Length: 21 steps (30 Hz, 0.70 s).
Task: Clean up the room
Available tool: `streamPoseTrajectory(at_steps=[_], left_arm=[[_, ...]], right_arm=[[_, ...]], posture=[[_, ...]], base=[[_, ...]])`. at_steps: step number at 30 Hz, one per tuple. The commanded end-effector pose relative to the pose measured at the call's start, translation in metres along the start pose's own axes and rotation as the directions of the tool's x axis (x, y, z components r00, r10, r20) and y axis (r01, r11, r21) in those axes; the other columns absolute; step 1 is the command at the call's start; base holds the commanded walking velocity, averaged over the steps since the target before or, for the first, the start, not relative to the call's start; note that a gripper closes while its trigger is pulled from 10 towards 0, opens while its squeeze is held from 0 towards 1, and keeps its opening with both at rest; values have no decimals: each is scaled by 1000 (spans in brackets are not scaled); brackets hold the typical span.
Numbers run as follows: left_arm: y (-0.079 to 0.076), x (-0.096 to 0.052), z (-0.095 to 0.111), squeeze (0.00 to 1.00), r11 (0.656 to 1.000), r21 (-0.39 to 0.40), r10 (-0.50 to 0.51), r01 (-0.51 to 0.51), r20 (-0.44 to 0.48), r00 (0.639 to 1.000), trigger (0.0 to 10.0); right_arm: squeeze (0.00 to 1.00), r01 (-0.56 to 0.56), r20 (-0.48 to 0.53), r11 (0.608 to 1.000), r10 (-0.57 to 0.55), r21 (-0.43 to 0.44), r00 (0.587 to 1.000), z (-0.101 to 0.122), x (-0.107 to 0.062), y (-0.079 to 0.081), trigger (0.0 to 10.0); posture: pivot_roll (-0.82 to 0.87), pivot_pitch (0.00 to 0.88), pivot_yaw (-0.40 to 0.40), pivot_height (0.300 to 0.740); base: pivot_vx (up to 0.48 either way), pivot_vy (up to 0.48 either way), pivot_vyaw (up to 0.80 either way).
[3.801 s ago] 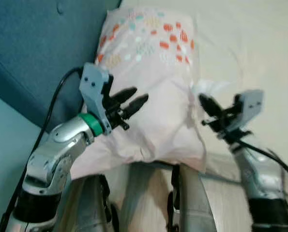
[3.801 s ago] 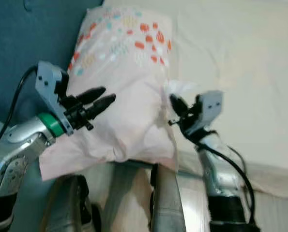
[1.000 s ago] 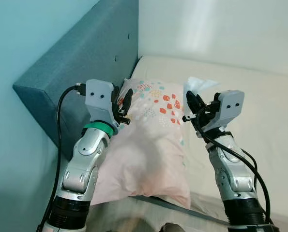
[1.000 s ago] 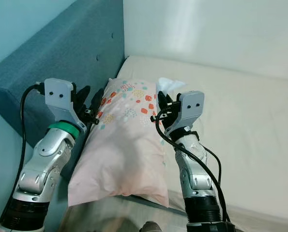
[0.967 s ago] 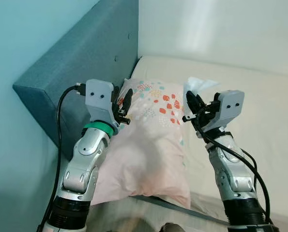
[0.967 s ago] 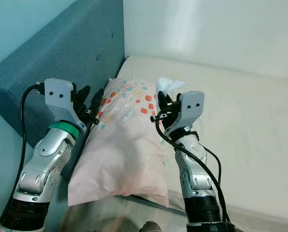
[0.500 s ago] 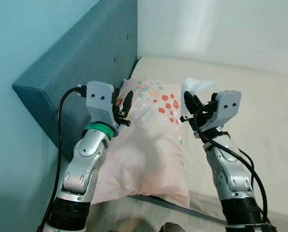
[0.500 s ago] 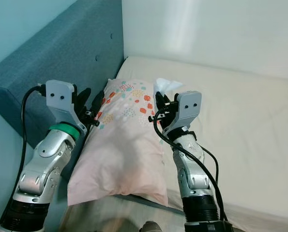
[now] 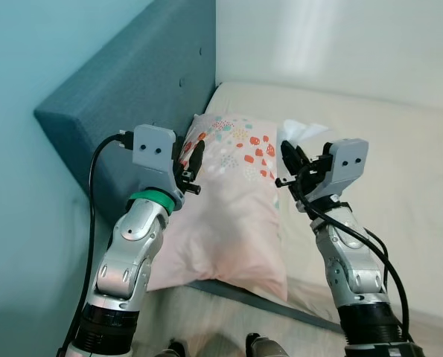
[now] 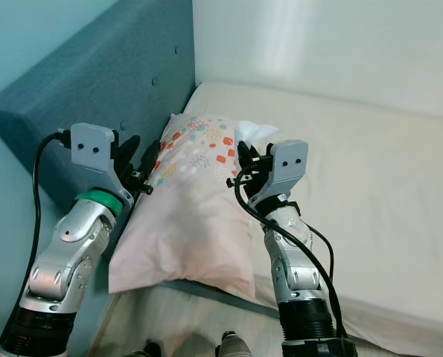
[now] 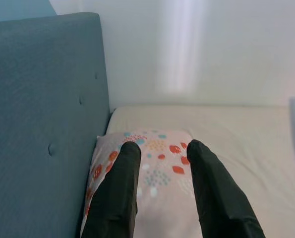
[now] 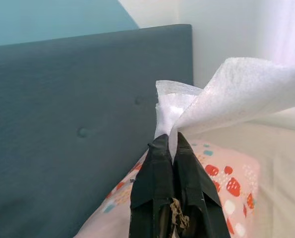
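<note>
A soft, plump pillow (image 9: 232, 201) in pale pink cotton, dotted with orange, teal and yellow marks at its far end, lies lengthwise at the centre of the frame on a cream mattress (image 9: 400, 171). Its left edge lies against a teal upholstered headboard (image 9: 132, 82), a thick slab with small tufted buttons.

The right gripper (image 12: 170, 144) is raised at the pillow's right edge, its two black fingers (image 12: 152, 178) pressed together on a crumpled white tissue (image 12: 221, 94), thin and faintly pebbled, that fans upward from the tips. The left gripper (image 11: 159, 148) is lifted over the pillow's left edge by the headboard, its blunt, rounded fingers (image 11: 120, 183) standing apart with nothing between them.

A plain white wall (image 9: 340, 37) runs across the top of the frame, and a pale blue-green wall (image 9: 20, 149) fills the left side.
</note>
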<state>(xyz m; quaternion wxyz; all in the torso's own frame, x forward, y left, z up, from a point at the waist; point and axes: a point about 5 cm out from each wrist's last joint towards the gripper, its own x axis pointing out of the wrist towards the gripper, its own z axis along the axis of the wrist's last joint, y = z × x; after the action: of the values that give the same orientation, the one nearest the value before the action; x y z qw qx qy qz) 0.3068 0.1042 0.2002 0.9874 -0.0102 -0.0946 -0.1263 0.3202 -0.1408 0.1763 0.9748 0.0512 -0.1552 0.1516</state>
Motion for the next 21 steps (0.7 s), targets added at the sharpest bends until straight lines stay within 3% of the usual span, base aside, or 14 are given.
streamPoseTrajectory(at_steps=[1,21], left_arm=[[0,-3,-3,0,1000,6,0,0,-19,1000,10000],[-1,-2,-4,0,1000,8,-5,6,-20,1000,10000]], right_arm=[[0,-4,-17,1000,5,1,1000,-4,-1,1,10000],[0,-12,-25,1000,12,4,1000,-6,-1,1,10000]], posture=[[-103,37,46,740],[-104,28,46,740]], base=[[-416,0,0],[-460,0,0]])
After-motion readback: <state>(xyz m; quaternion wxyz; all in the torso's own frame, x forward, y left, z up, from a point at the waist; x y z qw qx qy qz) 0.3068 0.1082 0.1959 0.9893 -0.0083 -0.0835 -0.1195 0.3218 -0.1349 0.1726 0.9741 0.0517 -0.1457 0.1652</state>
